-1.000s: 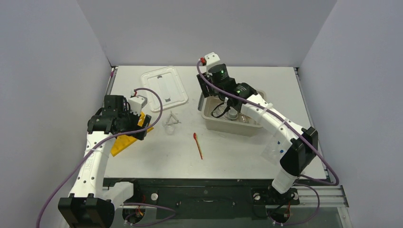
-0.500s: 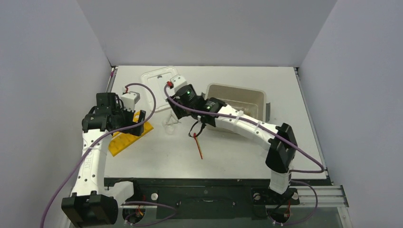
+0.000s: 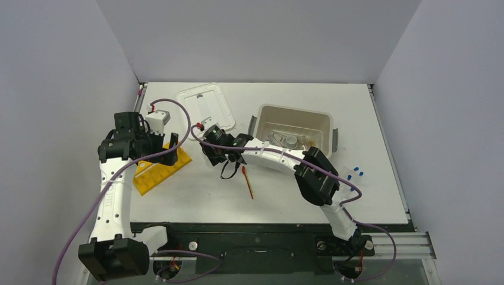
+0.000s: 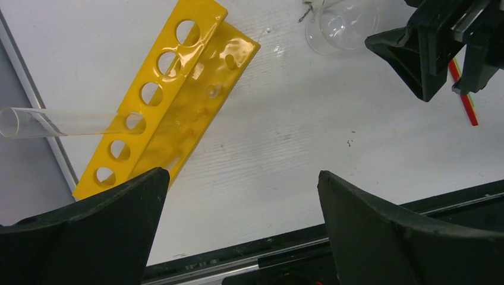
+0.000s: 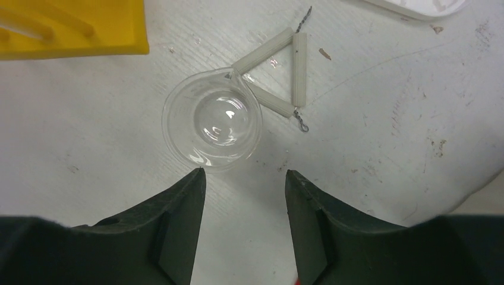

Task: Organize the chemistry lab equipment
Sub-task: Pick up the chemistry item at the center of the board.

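Partway done, I think: the small round clear glass dish (image 5: 213, 122) waits just under the empty, half-open right tool (image 5: 245, 178).

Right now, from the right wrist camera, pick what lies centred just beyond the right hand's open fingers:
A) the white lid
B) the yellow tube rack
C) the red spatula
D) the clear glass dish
D: in the right wrist view the clear glass dish sits just past the gap of the open right hand, its rim overlapping a corner of the white clay triangle.
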